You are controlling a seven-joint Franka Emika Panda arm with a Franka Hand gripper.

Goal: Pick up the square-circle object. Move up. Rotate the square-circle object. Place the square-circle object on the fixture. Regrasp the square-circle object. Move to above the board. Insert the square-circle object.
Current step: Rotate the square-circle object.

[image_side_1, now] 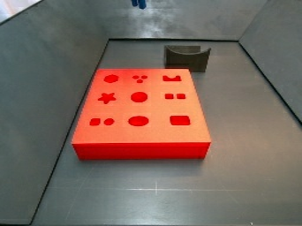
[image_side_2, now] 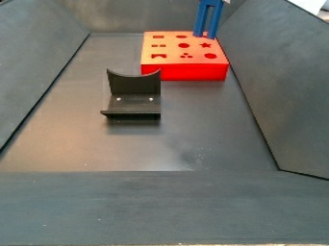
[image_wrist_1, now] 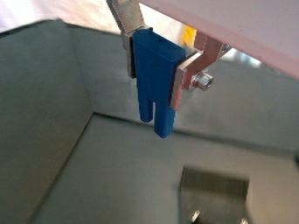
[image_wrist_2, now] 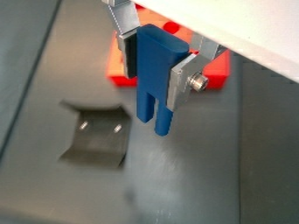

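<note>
**Peg held aloft, fixture and board not yet reached**

The gripper [image_wrist_2: 158, 59] is seen clamped on the blue peg [image_wrist_2: 153, 80], its flat silver fingers [image_wrist_2: 183, 83] pressed against the upper part of the piece while the two-pronged end hangs below. In a side view the peg [image_side_2: 209, 16] is held high in the air, with only its lower part visible at the frame edge; the gripper itself is cut off there.

Picking up and lifting are judged done. Whether the rotation is complete cannot be told. Placing on the fixture [image_side_2: 130, 93], regrasping, moving over the board [image_side_1: 140, 113] and inserting are judged still to be done: the fixture notch is seen bare and every cut-out in the board is unfilled.

Below the gripper lies bare floor, with the board [image_wrist_2: 119, 79] beyond it; the fixture [image_wrist_2: 97, 136] stands off to one side, well apart and lower.

The peg is a smooth, matte, slab-like bar split by a narrow slot into two prongs. The board is a flat, thick, red-orange block with darker star, round, square and oval recesses. The fixture is a dark grey bracket with a curved notch. The floor [image_side_1: 236, 159] is dull grey and faintly scuffed
</note>
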